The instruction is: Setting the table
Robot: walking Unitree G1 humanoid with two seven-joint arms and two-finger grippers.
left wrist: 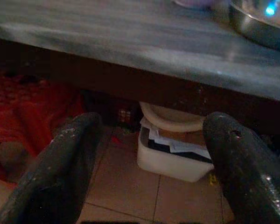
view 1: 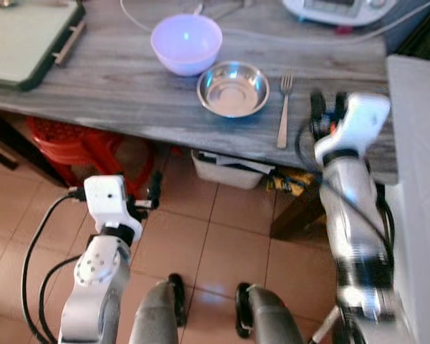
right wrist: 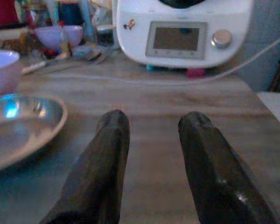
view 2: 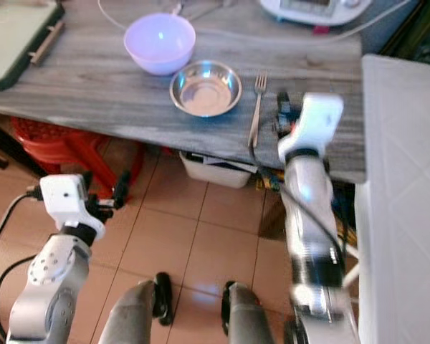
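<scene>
A steel bowl (view 1: pixel 233 88) sits on the grey wooden table (view 1: pixel 115 86), touching or nearly touching a lilac bowl (view 1: pixel 186 43) behind it. To the right of the steel bowl a fork (view 1: pixel 284 107) lies with its tines pointing away from me. My right gripper (view 1: pixel 328 107) hovers over the table's near right corner, just right of the fork, open with nothing between its fingers (right wrist: pixel 109 154). My left gripper (view 1: pixel 149 197) hangs just in front of the table's front edge above the floor, open wide and empty; past its fingers (left wrist: pixel 65 158) the table's underside shows.
A white kitchen appliance (right wrist: pixel 182 35) with a cable stands at the table's back right. A green-rimmed board (view 1: pixel 29 39) lies at the far left. Under the table are a red stool (view 1: pixel 72 143) and a white bin (left wrist: pixel 170 156). A white counter (view 1: pixel 419 179) stands on my right.
</scene>
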